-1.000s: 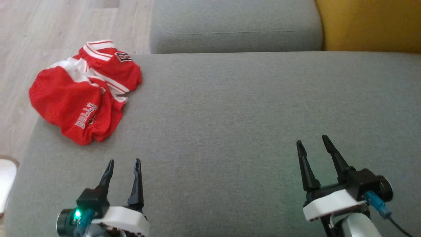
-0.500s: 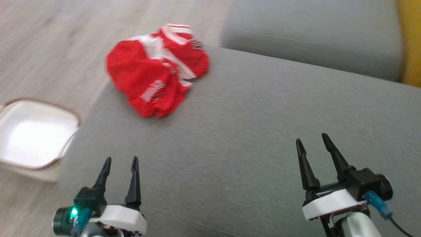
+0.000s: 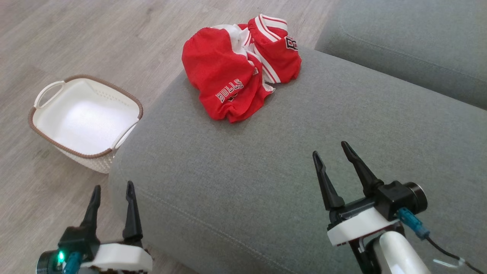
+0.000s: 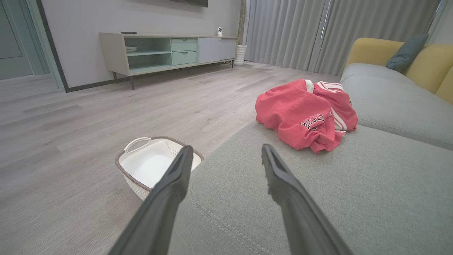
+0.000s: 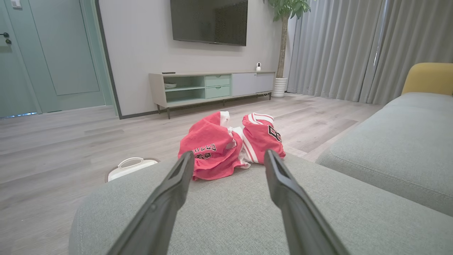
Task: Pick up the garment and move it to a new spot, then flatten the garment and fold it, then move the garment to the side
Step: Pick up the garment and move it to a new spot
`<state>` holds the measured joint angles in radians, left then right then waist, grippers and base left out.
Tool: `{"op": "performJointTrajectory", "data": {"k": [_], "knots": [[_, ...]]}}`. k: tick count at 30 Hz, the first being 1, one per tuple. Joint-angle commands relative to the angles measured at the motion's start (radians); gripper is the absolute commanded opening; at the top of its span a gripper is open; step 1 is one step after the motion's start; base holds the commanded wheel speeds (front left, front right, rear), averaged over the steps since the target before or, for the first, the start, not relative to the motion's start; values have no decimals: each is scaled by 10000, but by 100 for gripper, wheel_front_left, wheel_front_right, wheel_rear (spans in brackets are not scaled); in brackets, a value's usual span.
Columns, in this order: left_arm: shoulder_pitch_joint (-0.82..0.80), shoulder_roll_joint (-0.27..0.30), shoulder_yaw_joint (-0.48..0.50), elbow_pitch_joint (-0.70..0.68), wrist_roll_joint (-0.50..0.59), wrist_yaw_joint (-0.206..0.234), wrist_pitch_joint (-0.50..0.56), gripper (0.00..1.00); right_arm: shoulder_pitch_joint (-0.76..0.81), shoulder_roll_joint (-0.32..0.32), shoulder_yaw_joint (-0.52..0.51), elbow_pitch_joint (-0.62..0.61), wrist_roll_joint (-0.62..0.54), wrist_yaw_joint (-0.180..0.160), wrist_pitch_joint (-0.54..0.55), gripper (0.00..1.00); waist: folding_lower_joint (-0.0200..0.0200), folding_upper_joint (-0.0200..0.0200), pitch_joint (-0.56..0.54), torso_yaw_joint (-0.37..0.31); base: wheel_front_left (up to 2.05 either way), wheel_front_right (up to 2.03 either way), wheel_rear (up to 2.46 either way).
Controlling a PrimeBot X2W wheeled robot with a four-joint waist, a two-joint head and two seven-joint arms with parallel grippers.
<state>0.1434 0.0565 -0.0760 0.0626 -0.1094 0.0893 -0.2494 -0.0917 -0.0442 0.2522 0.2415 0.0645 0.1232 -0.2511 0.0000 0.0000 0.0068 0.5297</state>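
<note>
- Step in hand, as I judge it: the first reach. The garment has not been picked up yet.
- The garment, a red mesh Bulls basketball jersey (image 3: 236,76), lies bunched on the far-left corner of the grey sofa cushion (image 3: 266,171). Its far edge hangs slightly over the cushion edge above the wood floor (image 3: 95,38).
- The left end effector (image 3: 113,185) has its 2 fingers spread and holds nothing. It hangs off the cushion's near-left corner, well apart from the jersey.
- The right end effector (image 3: 329,148) is also spread and empty. It sits above the cushion, with the jersey straight ahead between its fingers in the right wrist view.
- To do it well, I would probably bring the right arm forward and low and pinch a raised fold rather than the flat mesh. The grip should close on 1 thick ridge, such as the white-striped trim, so the cloth lifts whole.
- Pulling towards the cushion's middle should stop it sliding off the edge towards the white laundry basket (image 3: 87,155).
- Orientation: the heap shows 2 lobes side by side, so its long axis runs roughly left to right in the head view. The "BULLS" lettering slants up to the right and the striped trim faces the far side.
- The jersey's true long axis cannot be told while it is crumpled.
</note>
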Motion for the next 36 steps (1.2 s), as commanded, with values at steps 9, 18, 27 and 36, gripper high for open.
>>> {"op": "performJointTrajectory", "data": {"k": [9, 18, 27, 36], "knots": [[-85, -39, 419, -548, -185, 141, -124, 100, -390, -60, 375, -204, 33, 75, -107, 100, 0, 0, 44, 19, 0, 0, 0], [-740, 314, 463, -321, 159, -206, -124, 100, -114, -60, -155, -447, -107, 75, -107, 100, 0, 0, 319, 29, 0, 0, 0], [-4503, 1970, 604, 339, 603, -1063, 128, 100, -377, -60, -801, -1004, -983, 75, -107, 100, 0, 0, 2011, -997, 0, 0, 0], [-7866, 2696, 197, 2172, 412, -1855, 1485, 100, -948, -60, -706, -1139, -1628, 75, -107, 100, 0, 0, 3383, -2195, 0, 0, 0]]}}
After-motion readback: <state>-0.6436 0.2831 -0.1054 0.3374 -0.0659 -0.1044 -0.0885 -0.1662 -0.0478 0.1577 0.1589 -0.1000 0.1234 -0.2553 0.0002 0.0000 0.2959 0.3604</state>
